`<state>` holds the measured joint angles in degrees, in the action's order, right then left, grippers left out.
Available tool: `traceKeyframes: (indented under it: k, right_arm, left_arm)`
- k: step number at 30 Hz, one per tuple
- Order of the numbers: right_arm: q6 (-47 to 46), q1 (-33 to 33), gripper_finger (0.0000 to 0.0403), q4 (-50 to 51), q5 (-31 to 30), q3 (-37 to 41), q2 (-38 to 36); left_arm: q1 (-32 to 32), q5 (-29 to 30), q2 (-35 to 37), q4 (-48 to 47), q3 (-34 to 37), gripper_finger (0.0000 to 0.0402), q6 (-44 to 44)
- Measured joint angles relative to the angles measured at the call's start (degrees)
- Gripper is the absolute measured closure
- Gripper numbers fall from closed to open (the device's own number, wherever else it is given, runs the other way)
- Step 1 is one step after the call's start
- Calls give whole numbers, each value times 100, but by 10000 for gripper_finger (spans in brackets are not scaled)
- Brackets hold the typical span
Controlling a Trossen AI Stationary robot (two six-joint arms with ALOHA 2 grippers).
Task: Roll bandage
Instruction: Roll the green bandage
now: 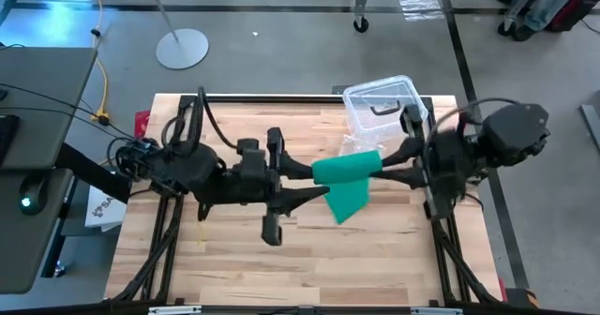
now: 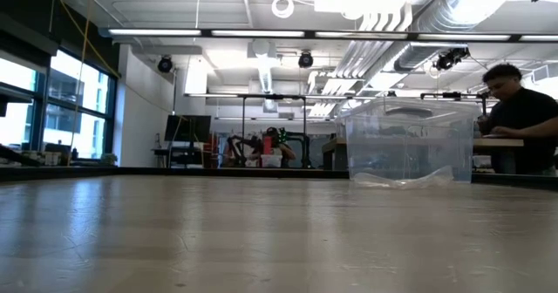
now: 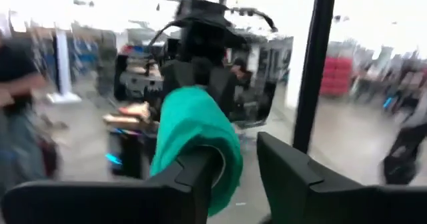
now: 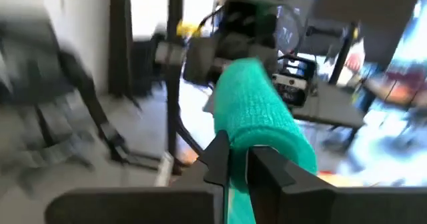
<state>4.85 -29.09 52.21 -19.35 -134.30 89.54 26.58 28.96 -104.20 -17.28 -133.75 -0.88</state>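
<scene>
The green bandage (image 1: 345, 171) is held in the air over the middle of the table, between my two grippers. It is partly rolled into a thick tube (image 4: 257, 107), and a loose flap (image 1: 349, 202) hangs down from it. My left gripper (image 1: 319, 181) reaches in from the table's left with its fingers apart (image 3: 248, 164). My right gripper (image 1: 377, 165) reaches in from the right and is shut on the bandage (image 4: 239, 159). Neither gripper nor the bandage shows in the low view. My left gripper touches the bandage with one finger (image 3: 193, 174) only. The cloth's end (image 3: 200, 127) lies draped over that fingertip and hangs down into the gap. The other finger (image 3: 293, 177) stands clear of it. The fingers come in about level from the table's left. My right gripper pinches the near end of the rolled bandage (image 4: 235, 139) between its two fingers. They come in about level from the table's right, and the roll runs on past their tips toward my left gripper. The bandage is lifted clear of the table.
A clear plastic box with a black handle (image 1: 382, 101) (image 2: 410, 140) stands at the table's far right, with crinkly clear plastic (image 1: 356, 146) beside it. Bare wood lies along the near edge (image 1: 300, 268). A person (image 2: 523, 110) sits in the room beyond the table.
</scene>
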Motion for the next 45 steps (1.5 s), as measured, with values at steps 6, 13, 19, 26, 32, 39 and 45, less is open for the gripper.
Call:
traceKeyframes:
  k: [6, 13, 19, 26, 32, 39, 45]
  right_arm:
    - [2522, -369, 397, 415, -390, 2, 8]
    - [1935, -622, 361, 223, -1405, 22, 43]
    - [-545, -585, 301, 87, -1261, 28, -45]
    - [-2712, -287, 250, -274, -614, 28, -87]
    - [-2260, -204, 335, -275, -426, 25, -43]
    - [-737, -226, 386, 30, -519, 7, -1]
    - [1572, -391, 392, 543, -672, 2, 37]
  left_arm:
    - [-198, -230, 69, -6, 0, 275, 2266]
    - [-386, -569, 109, -444, -17, 368, 2832]
    - [-303, -556, 108, -555, -22, 386, 1358]
    - [-147, -515, 109, -694, -22, 394, -503]
    - [-21, -403, 54, -647, -22, 385, -1182]
    - [-49, -557, 32, -639, -102, 302, 553]
    - [-203, -755, 128, -599, -109, 243, 2647]
